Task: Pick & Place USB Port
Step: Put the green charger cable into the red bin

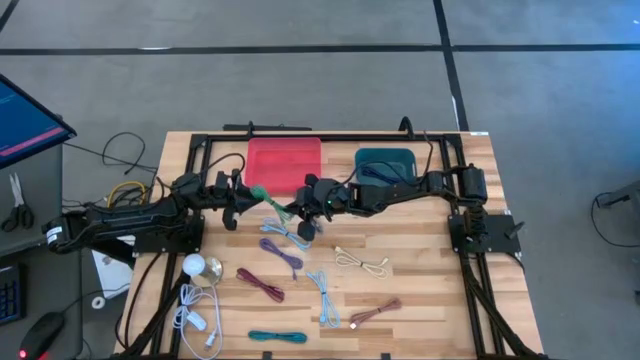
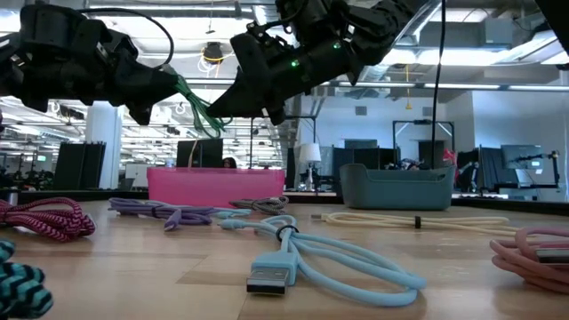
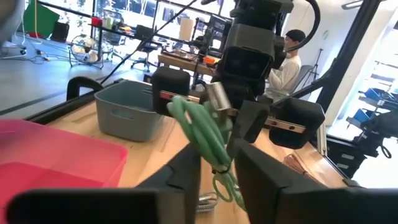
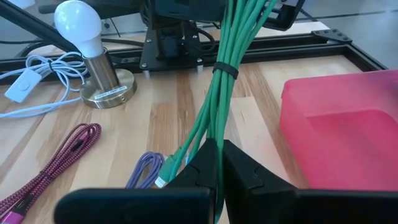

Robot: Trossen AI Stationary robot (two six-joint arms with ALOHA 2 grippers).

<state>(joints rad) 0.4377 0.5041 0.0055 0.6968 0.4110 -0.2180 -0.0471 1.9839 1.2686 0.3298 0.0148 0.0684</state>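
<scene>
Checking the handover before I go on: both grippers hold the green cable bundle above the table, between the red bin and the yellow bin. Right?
Not quite: the second bin is teal, not yellow, as the high view shows. The rest holds: the left gripper and right gripper both hold the green cable bundle above the table, near the red bin.

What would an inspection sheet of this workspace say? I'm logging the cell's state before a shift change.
Surface: wooden table, black frame.
Job's things: green cable held in the air between both grippers; pink bin and teal bin at the far edge.
Clutter: lamp with white cord.
Grippers: left gripper and right gripper both shut on the green cable, above the table.
Cables: purple, maroon, light blue, cream, teal and pink bundles lie loose.
Surroundings: seated person, monitor, scissors.
</scene>
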